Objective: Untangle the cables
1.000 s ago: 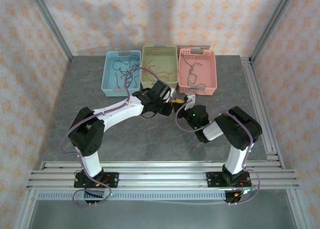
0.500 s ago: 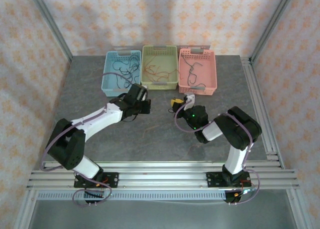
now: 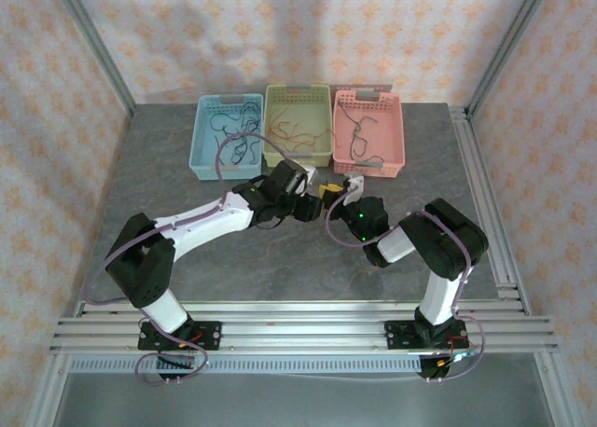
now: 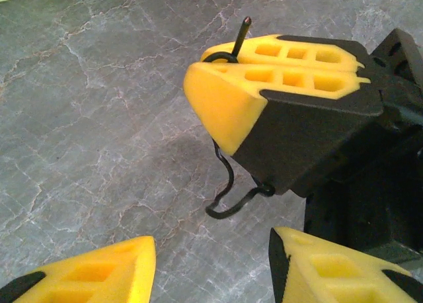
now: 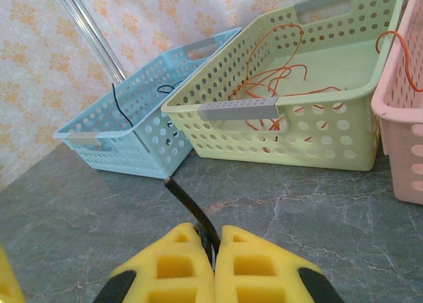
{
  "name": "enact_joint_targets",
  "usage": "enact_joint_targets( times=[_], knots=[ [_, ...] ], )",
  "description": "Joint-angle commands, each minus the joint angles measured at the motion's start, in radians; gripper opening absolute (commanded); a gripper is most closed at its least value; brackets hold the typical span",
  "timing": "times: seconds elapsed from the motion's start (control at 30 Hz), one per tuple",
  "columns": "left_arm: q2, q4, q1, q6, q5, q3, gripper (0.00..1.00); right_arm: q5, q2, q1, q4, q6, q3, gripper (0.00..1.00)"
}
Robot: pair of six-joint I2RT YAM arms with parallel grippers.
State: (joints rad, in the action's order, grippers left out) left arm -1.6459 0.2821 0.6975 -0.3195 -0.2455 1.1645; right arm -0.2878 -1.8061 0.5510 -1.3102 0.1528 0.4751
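**Approach for a handover at the centre of the bench (image 3: 280, 259).** The left tool (image 3: 311, 206) stands just beside the right tool (image 3: 328, 190), almost tip to tip, in front of the green basket (image 3: 298, 124). Half a second earlier the left arm was swung out toward the front of the blue basket (image 3: 227, 136), well apart from the right tool. A full second earlier it was near the centre, much as it is now. The changes of note are this return and the parting of the left tool's jaws. In the left wrist view its yellow fingers (image 4: 86, 276) stand apart with only bare bench between them, gripping nothing. The right arm has not shifted across the three overhead frames. Its tool is closed on a single black cable (image 4: 228, 184): a short end sticks up past the pinched pads, and the rest hangs below them in a loose curl. Whether that curl touches the bench cannot be told. From this layout, the left tool appears to be placed to take the hanging part of the cable, so the two arms can draw it out or pass it on. Other cables already lie sorted: black ones in the blue basket, red-orange ones in the green, and further thin ones in the pink basket (image 3: 367, 133). The task therefore looks well advanced.
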Motion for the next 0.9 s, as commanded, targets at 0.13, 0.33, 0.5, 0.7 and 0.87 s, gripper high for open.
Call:
enact_joint_targets(
  times=[0.13, 0.33, 0.5, 0.7, 0.87],
  knots=[
    [-0.081, 0.069, -0.01, 0.046, -0.015, 0.098, 0.46, 0.005, 0.002, -0.002, -0.04, -0.001, 0.014, 0.0],
    [-0.146, 0.128, -0.01, 0.064, 0.026, 0.171, 0.39, 0.004, 0.0, -0.002, -0.04, -0.002, 0.014, 0.0],
    [-0.187, 0.143, -0.012, 0.07, 0.014, 0.214, 0.27, 0.004, 0.0, -0.002, -0.037, -0.001, 0.016, 0.0],
    [-0.19, 0.157, -0.012, 0.08, 0.03, 0.224, 0.05, 0.004, 0.001, -0.001, -0.036, 0.001, 0.017, 0.0],
    [-0.177, 0.156, -0.013, 0.076, 0.065, 0.215, 0.0, 0.005, -0.002, -0.002, -0.035, 0.001, 0.017, 0.0]
  ],
)
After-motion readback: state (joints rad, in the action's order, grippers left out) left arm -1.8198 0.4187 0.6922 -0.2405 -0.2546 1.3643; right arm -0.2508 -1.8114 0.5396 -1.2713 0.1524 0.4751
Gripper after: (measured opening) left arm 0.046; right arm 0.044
